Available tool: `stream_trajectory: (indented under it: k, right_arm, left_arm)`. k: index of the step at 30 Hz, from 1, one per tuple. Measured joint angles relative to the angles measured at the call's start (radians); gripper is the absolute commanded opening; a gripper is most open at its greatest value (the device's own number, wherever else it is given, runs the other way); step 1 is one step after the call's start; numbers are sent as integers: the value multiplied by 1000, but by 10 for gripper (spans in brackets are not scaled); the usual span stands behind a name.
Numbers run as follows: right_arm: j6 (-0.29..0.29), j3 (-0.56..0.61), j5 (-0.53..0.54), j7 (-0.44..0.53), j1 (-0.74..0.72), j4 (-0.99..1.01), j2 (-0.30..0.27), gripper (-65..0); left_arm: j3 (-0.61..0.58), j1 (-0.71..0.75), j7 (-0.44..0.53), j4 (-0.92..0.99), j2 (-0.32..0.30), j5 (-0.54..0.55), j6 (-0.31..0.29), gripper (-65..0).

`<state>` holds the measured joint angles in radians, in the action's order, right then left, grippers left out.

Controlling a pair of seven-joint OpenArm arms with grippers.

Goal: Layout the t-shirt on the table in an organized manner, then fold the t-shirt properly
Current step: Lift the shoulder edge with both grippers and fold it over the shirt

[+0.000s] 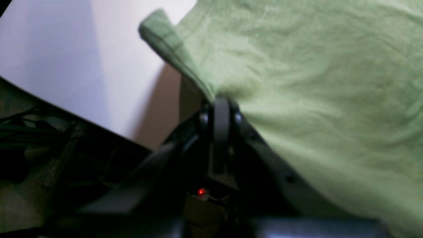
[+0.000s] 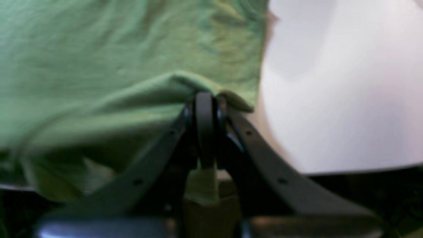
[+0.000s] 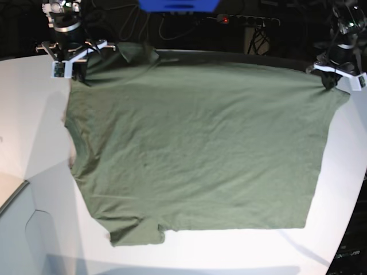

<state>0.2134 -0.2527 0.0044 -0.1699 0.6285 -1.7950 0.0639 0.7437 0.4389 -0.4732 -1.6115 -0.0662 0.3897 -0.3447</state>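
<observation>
Both hands pinch t-shirt (image 3: 195, 149) far corners: left hand (image 3: 330, 82), right hand (image 3: 77, 73).

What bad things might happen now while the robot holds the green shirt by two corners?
1. The left claw and right claw each pinch only a small bit of the t-shirt's edge, so the cloth may slip out if pulled.
2. Both claws hold the shirt near the table's far edge, so that side might slide off.
3. The far sleeve looks crumpled and may stay bunched.
</observation>
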Motion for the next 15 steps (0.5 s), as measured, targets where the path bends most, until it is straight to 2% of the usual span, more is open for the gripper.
stream_trajectory:
  k: [11, 15]
  right_arm:
    - [26, -4, -8, -2, -189, 143, -3, -650]
    - [26, -3, -7, 0, -261, 206, -32, -650]
  left_arm:
    - [-1, -138, -2, 4, -3, -5, 3, -650]
    - [-13, -218, 2, 60, -6, -3, 2, -650]
